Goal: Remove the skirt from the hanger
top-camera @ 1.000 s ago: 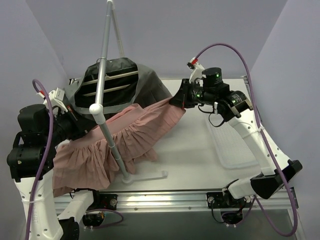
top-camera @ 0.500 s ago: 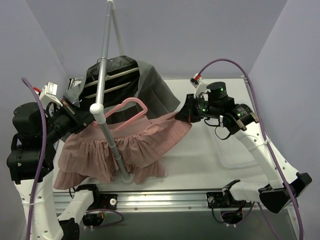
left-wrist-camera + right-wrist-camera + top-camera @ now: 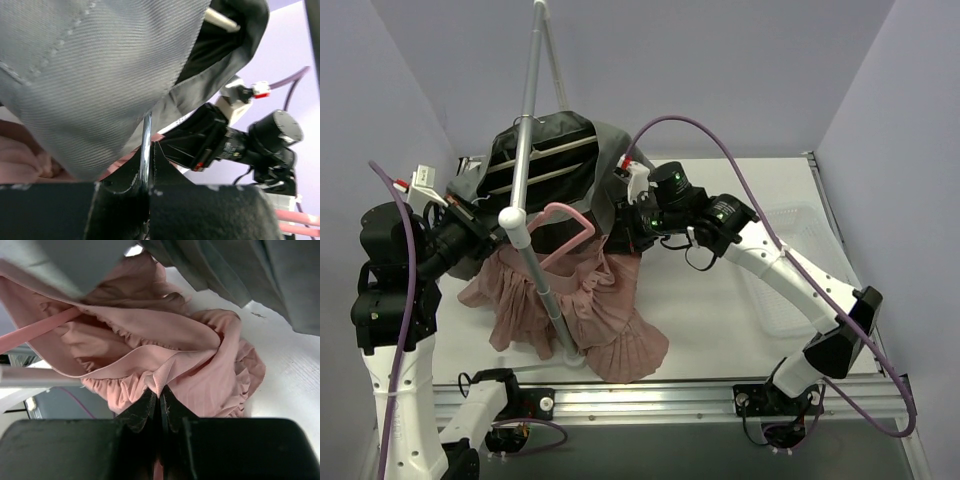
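The pink skirt (image 3: 582,305) hangs bunched from a pink hanger (image 3: 567,222) beside the rack pole, its hem low over the table. My left gripper (image 3: 488,238) is shut on the hanger's metal hook (image 3: 145,142), which runs between the jaws in the left wrist view. My right gripper (image 3: 619,230) is shut on a fold of the skirt's waistband (image 3: 159,385), close to the hanger's right end. In the right wrist view the skirt (image 3: 200,365) fills the middle and a pink hanger arm (image 3: 40,331) crosses the left.
A silver rack pole (image 3: 529,110) with a white knob (image 3: 512,217) stands between the arms, its foot under the skirt. A grey and black garment (image 3: 555,160) hangs on it behind the skirt. A white tray (image 3: 790,300) lies at the right.
My right gripper has swung left toward the rack with the waistband in it. The skirt went from stretched across the table to bunched and hanging. The hanger has come out above the skirt.
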Controlling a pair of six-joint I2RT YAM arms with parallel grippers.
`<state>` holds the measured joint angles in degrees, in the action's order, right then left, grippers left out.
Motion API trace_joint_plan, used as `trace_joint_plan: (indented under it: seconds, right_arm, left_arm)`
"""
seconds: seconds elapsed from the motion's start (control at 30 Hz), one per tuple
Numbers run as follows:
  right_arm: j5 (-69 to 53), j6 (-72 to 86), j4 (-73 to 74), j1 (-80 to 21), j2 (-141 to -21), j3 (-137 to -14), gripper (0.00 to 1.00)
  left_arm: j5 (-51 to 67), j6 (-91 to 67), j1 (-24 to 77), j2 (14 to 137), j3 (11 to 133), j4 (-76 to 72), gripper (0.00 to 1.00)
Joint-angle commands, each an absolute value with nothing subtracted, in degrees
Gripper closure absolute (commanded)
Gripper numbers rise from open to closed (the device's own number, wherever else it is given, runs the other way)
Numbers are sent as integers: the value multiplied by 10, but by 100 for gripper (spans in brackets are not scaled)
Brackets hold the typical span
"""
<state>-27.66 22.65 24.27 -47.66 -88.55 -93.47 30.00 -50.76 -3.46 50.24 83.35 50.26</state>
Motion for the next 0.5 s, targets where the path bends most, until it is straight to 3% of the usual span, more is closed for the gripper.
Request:
trace_joint_plan:
  seconds: [0.0, 0.13, 0.47]
  right_arm:
    - [-283, 239, 218, -472, -900, -954, 100]
    - [-300, 243, 203, -472, -920, -933, 100]
    - [-291, 258, 172, -459, -955, -935, 100]
  left_arm:
    - [306, -553, -38, 499, 852, 421, 98]
    - [318, -617, -38, 481, 811, 384, 98]
    - [320, -613, -38, 498, 848, 402, 98]
